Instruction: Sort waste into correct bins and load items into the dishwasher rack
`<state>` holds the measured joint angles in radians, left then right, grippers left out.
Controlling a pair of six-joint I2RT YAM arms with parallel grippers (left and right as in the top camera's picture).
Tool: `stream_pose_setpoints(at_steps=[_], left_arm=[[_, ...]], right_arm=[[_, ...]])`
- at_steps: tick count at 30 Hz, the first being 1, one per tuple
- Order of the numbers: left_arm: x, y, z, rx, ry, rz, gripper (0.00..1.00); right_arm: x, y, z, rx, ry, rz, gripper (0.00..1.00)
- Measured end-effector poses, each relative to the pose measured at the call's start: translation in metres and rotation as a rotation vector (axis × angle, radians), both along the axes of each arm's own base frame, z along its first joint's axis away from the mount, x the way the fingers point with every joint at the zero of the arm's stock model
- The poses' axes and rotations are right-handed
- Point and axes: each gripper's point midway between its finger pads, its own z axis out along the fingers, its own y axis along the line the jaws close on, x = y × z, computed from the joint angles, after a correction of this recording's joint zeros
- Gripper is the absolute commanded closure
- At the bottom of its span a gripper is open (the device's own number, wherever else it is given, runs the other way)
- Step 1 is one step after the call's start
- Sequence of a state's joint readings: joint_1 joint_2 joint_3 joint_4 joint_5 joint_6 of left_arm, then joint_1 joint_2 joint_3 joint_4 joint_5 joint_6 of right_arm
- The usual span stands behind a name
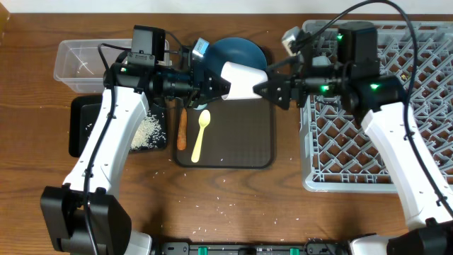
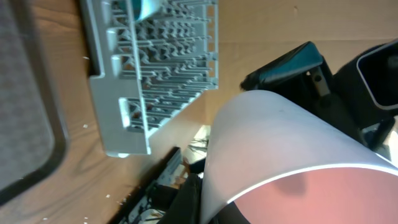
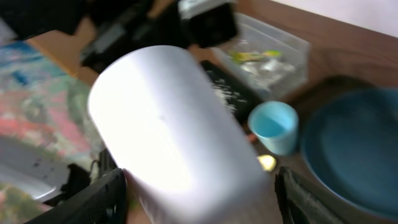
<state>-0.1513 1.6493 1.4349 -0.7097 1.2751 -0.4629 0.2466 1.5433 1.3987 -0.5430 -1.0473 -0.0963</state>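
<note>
Clamping one end of the pinkish-white cup (image 1: 241, 79), the left pincer (image 1: 221, 85) is holding it on its side in the air over the brown tray (image 1: 241, 145). From the right, the right pincer (image 1: 270, 88) is reaching in with its jaws spread, one finger on each side of the cup; whether they are touching it is unclear. This is looking like a handover. The right pincer should be closing squarely around the cup's body before the left one is letting go. The rack (image 1: 417, 142) is waiting just right, and the blue plate (image 1: 241, 51) is lying below.
</note>
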Motion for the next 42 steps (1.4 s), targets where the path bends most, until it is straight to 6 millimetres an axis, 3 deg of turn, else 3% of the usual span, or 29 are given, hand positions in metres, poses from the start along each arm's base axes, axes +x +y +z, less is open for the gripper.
stream_pose_setpoints(at_steps=[9,11,14,19,27,35,42], left_arm=[[0.002,0.008,0.006,-0.036,0.006,0.007,0.94],[0.002,0.009,0.006,-0.039,0.006,0.007,0.94],[0.001,0.008,0.008,-0.048,0.007,0.002,0.93],[-0.003,0.000,0.025,-0.131,-0.038,-0.061,0.94],[-0.013,-0.005,0.037,-0.196,-0.023,-0.115,0.94],[-0.014,-0.006,0.040,-0.212,-0.027,-0.128,0.94],[-0.015,-0.008,0.040,-0.209,-0.032,-0.133,0.93]], right_arm=[[-0.004,0.012,0.007,0.012,-0.066,0.042,0.42],[-0.004,0.013,0.008,0.015,-0.073,0.046,0.41],[-0.004,0.014,0.009,0.019,-0.080,0.050,0.29],[-0.013,0.025,0.012,0.031,-0.102,0.097,0.26],[-0.023,0.034,0.019,0.065,-0.130,0.154,0.30],[-0.019,0.033,0.034,0.111,-0.216,0.178,0.29],[-0.019,0.022,0.038,0.142,-0.202,0.193,0.40]])
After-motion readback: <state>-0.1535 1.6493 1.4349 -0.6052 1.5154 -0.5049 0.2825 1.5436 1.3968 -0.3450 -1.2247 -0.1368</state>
